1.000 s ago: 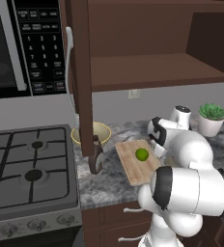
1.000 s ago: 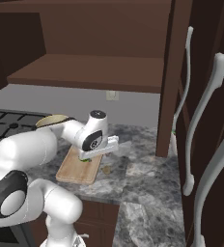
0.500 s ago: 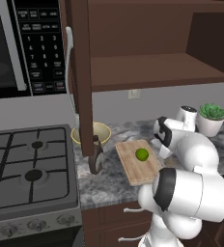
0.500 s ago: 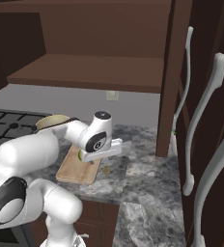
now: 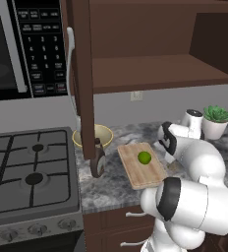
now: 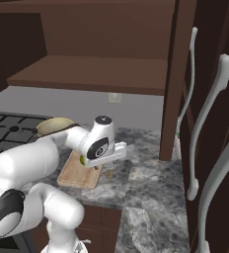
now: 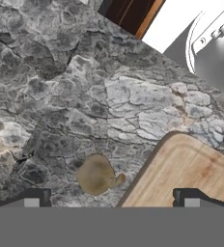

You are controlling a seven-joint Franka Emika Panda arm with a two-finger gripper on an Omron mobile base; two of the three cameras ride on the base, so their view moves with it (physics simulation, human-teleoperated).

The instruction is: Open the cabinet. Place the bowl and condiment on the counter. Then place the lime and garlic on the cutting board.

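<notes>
The cabinet door (image 5: pixel 83 74) stands swung open. On the counter behind it sits the yellow bowl (image 5: pixel 93 137), and the dark condiment bottle (image 5: pixel 97 161) stands in front of the bowl. A green lime (image 5: pixel 144 157) rests on the wooden cutting board (image 5: pixel 141 167). The brownish garlic (image 7: pixel 97 174) lies on the counter just off the board's corner (image 7: pixel 186 169), also seen as garlic (image 6: pixel 108 174) in the right base view. My gripper (image 7: pixel 109 202) is open and points down at the counter, with the garlic between its spread fingertips (image 7: pixel 32 201) and nothing held. From the right base view, the gripper (image 6: pixel 105 165) hangs just above the garlic.
A gas stove (image 5: pixel 27 167) lies left of the counter, with a microwave (image 5: pixel 22 44) above it. A potted plant (image 5: pixel 215 120) stands at the back right. Tall cabinet doors with white handles (image 6: pixel 205 143) close off the right side. Shelves (image 5: pixel 155 74) run overhead.
The hand has drifted right, off the cutting board, and sunk a little toward the counter over the garlic. The jaws stay open and the lime has not moved.
</notes>
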